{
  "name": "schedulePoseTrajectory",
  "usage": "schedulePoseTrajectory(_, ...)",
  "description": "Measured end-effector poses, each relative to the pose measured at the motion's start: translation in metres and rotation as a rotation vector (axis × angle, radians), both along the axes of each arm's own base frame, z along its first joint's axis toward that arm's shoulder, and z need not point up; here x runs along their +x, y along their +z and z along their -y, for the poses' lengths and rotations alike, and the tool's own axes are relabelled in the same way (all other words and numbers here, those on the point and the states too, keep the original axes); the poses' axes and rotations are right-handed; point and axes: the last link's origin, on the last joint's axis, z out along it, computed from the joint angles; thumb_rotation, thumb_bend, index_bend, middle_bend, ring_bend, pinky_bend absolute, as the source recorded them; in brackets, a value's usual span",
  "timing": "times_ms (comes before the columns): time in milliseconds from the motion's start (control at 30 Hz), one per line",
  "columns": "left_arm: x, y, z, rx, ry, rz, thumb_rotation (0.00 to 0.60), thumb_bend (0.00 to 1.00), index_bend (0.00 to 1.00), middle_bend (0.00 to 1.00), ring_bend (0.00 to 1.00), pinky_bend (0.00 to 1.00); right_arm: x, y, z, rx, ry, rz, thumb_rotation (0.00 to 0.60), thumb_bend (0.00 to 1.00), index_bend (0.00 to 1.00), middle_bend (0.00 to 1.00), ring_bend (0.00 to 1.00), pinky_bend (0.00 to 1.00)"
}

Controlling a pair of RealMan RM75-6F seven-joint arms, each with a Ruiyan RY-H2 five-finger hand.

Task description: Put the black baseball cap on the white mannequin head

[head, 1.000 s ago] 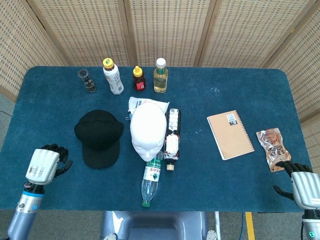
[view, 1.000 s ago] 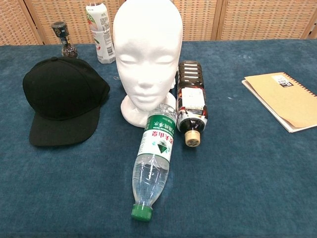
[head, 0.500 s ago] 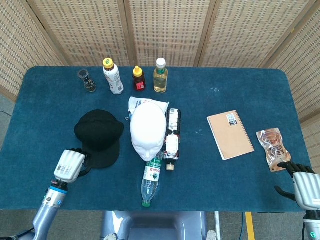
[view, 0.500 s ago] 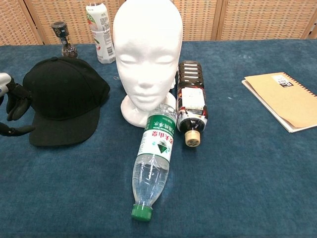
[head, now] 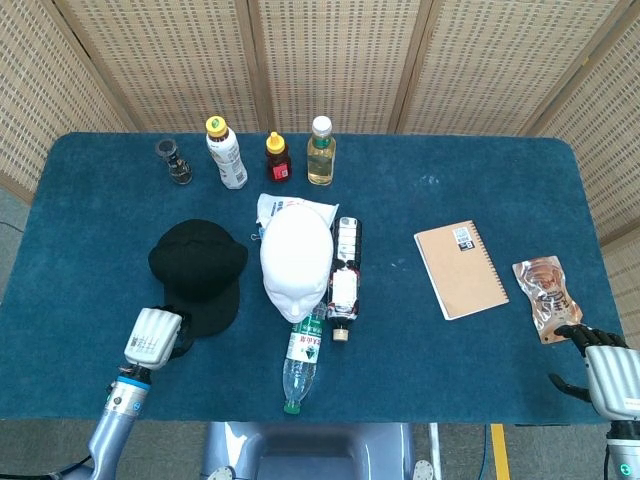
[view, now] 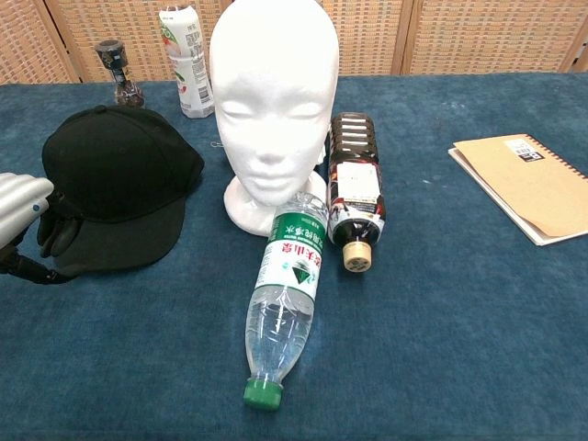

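Black cap [view: 119,175] w/ no legible logo, left hand [head: 154,338] fingers [view: 57,236] at brim.

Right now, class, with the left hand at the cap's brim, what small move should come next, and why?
Probably close the left hand on the brim of the black baseball cap. Its fingers sit at the brim's near-left edge, but the cap lies flat on the table, apparently not yet gripped, beside the white mannequin head.

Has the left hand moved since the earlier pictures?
Yes. The left hand has come right and nearer the cap, now at its brim.
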Motion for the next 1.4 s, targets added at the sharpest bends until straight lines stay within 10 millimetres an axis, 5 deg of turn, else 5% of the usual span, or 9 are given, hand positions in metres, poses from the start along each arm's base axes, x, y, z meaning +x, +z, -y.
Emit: schedulePoseTrajectory(1400, 0.003, -0.037, -0.016, 0.06, 0.033, 0.032, 0.6, 0.2, 0.75, 0.74, 0.58, 0.69, -0.011, 0.009, 0.0, -0.03, -0.024, 0.018, 0.6, 0.09, 0.34, 0.38, 0.39, 0.36)
